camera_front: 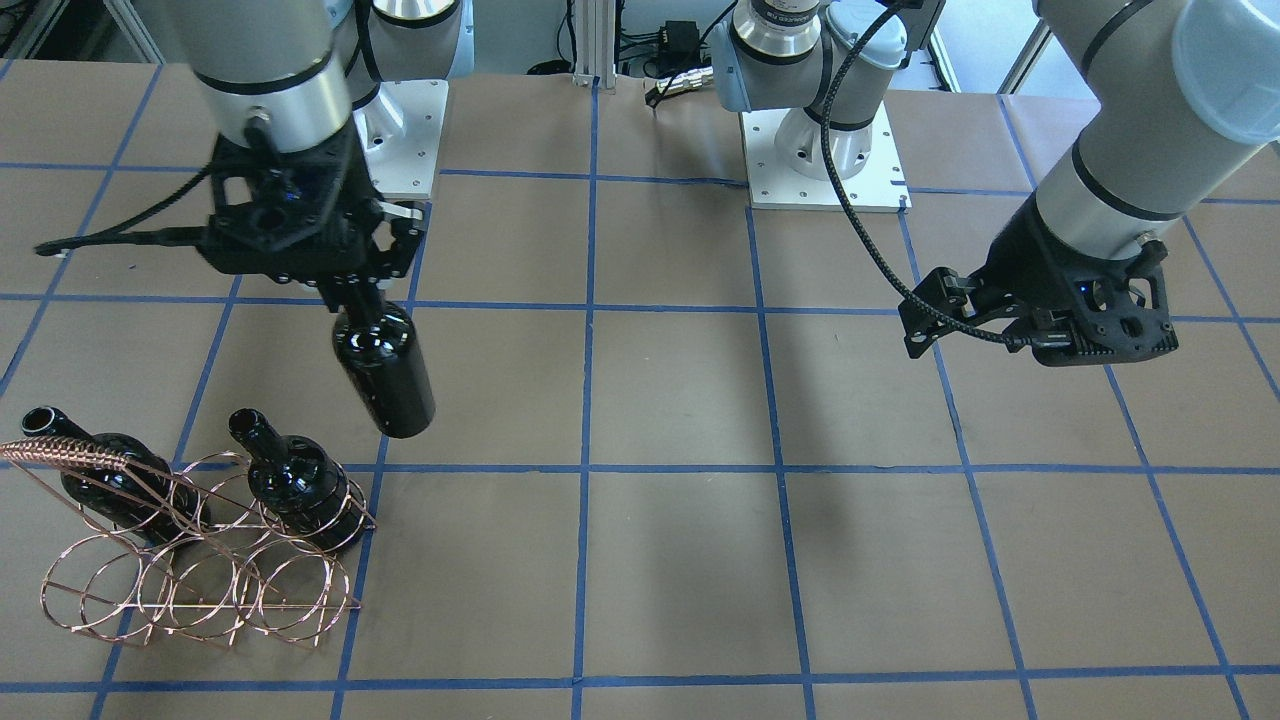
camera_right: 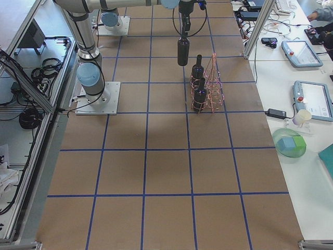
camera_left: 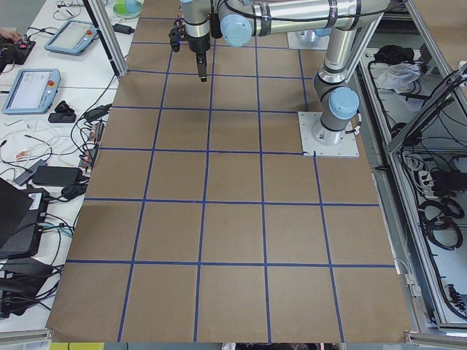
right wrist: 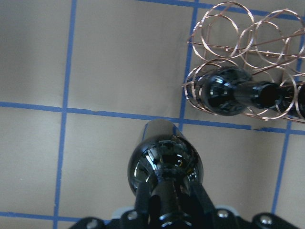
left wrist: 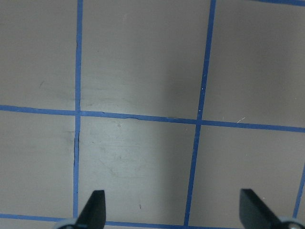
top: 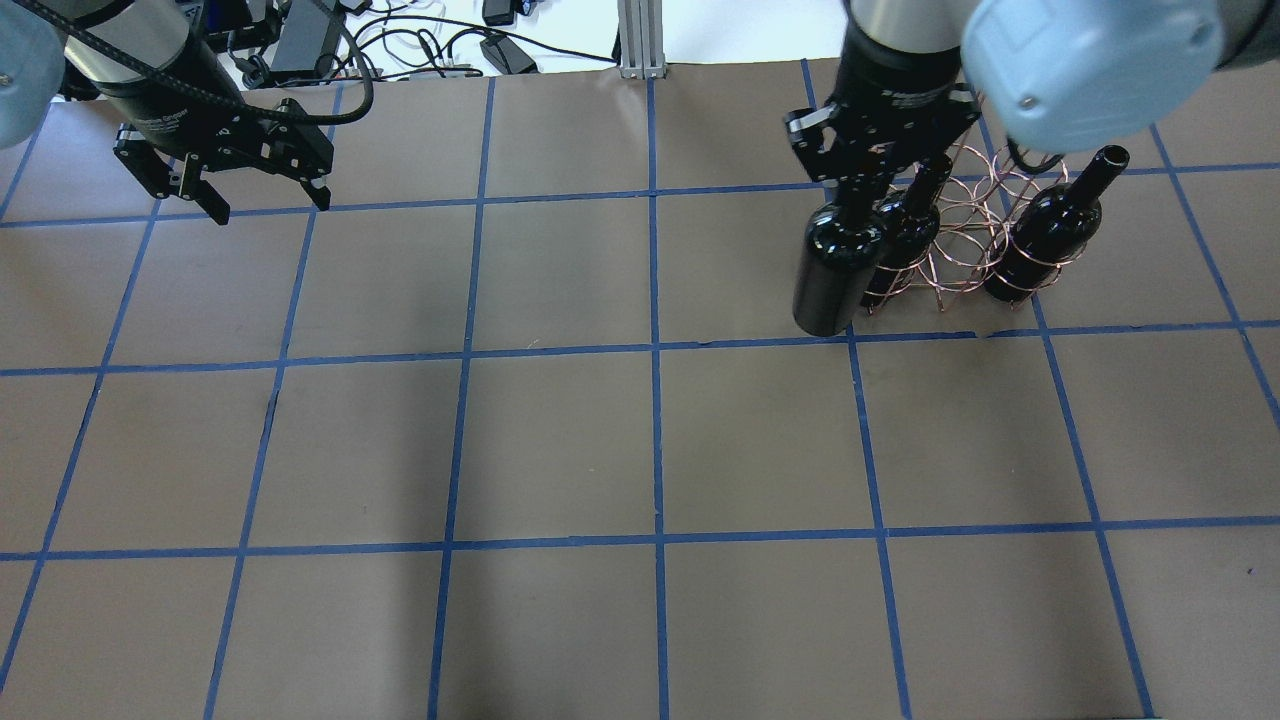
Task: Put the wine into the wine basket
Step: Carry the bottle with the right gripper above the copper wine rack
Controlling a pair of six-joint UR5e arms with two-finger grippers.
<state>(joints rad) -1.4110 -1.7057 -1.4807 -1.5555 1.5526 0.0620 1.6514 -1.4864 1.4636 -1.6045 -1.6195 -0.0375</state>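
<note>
My right gripper is shut on the neck of a glossy black wine bottle and holds it upright above the table. The bottle also shows in the overhead view and the right wrist view. It hangs just beside the rose-gold wire wine basket, apart from it. Two more black bottles stand upright in the basket's rings. The basket shows at the upper right of the right wrist view. My left gripper is open and empty, far away over bare table.
The table is brown paper with a blue tape grid. The arms' white base plates sit at the robot's edge. Cables and a metal post lie beyond the far edge. A side table holds pendants.
</note>
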